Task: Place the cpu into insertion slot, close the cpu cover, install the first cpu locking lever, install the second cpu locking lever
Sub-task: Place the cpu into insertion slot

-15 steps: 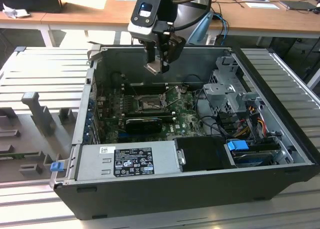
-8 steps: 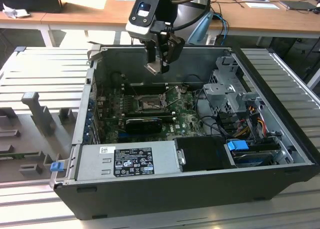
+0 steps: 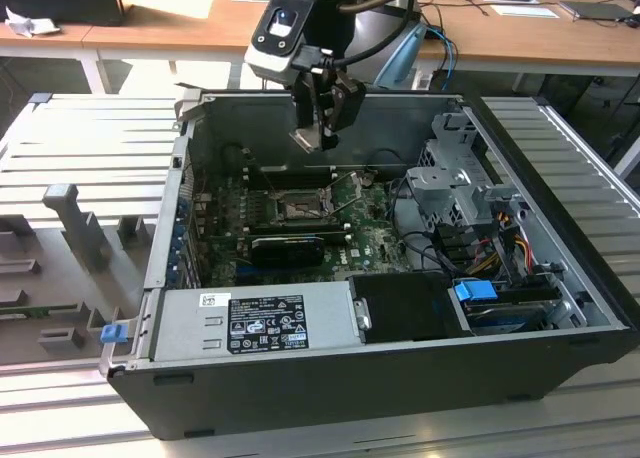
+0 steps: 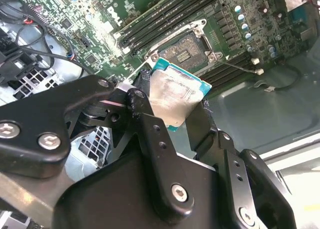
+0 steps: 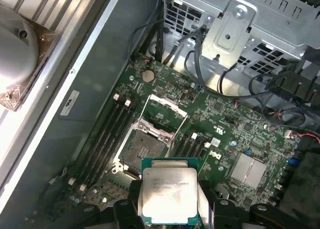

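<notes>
Gripper: black two-finger gripper [image 4: 172,106] closest to lens in both wrist views, jaws pinching the chip by two opposite edges
CPU: small flat square cpu with pale silver-grey metal face and teal-green border [image 5: 167,196], held in the air between the jaws, tilted (face scuffed and shiny in the second wrist view), clear of the board, not seated
Slot: square dark insertion slot with black rim and silver edging [image 5: 142,149], bare, on the board just beyond the held chip in the first wrist view, below the gripper in the exterior view
Cover: thin silver-grey metal cpu cover frame [image 5: 165,101], swung up and open at the slot's far side
Lever: thin wire locking lever [image 4: 235,66], released, angled away from the slot
Board: green motherboard [image 3: 385,238] on the floor of the open dark grey computer case [image 3: 400,373], long black memory slots [image 5: 102,134] beside the socket
Other: black finned card [image 3: 290,248] next to the slot; silver power supply box with white label [image 3: 255,318] along the case's near wall; silver perforated drive cage [image 3: 450,178] on the exterior view's right
</notes>
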### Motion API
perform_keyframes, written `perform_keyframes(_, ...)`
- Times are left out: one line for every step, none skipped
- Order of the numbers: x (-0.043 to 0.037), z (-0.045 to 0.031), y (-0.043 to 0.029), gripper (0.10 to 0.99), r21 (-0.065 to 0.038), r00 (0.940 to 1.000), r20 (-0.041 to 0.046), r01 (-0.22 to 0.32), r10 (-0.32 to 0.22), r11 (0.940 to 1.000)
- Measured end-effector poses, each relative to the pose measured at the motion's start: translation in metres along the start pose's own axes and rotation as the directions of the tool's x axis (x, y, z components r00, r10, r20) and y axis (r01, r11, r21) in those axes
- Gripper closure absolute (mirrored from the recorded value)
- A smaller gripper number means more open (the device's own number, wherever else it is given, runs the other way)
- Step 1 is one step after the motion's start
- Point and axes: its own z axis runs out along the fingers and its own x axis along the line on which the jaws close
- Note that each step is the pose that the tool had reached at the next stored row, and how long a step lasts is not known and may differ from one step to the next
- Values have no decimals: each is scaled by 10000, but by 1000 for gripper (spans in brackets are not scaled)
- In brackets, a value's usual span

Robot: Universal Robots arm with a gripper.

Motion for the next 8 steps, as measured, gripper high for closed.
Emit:
perform_keyframes(0, 2, 0, 561, 0, 10000, 0, -5, 5, 10000)
perform_keyframes(0, 4, 0, 561, 0, 10000, 2, -18, 18, 10000)
perform_keyframes(0, 5, -1, 561, 0, 10000, 12, -90, 90, 10000)
perform_keyframes(0, 7, -1, 561, -2, 9997, 27, -256, 256, 9997)
perform_keyframes(0, 8, -1, 561, -6, 9985, 53, -542, 542, 9985)
perform_keyframes(0, 9, -1, 561, -10, 9970, 73, -771, 771, 9970)
perform_keyframes(0, 9, -1, 561, -14, 9955, 86, -943, 943, 9955)
perform_keyframes(0, 11, -1, 561, -17, 9948, 91, -1018, 1018, 9948)
